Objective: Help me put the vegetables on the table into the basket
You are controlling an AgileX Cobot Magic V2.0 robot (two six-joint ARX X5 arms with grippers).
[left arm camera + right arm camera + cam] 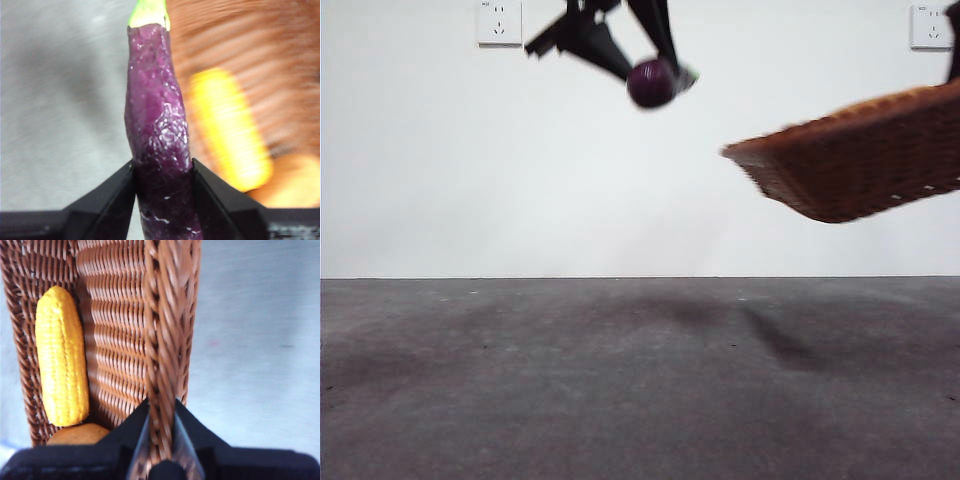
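Above the dark-grey speckled table (640, 380), the wide reddish-brown woven wicker basket (860, 160) hangs tilted in the air, its lower edge turned toward the other arm, probably so that it can meet the incoming vegetable. The right gripper (162, 440) holds it there, its two black jaws clamped on the braided rim with the weave pinched between them. Inside the basket lie the long bright-yellow corn cob (61, 355) and, touching its end, the brown oval potato (79, 434), so two of the three vegetables look to be already in.

High in the front view, beside the basket but not yet over it, the left gripper (162, 175) carries the dark-purple glossy oblong vegetable (157, 110). Its jaws are closed on the lower part of the body, one on each side; most of the length and the green stem tip stick out beyond them, toward the basket. Gripped so low, the piece should drop clear once the jaws part.
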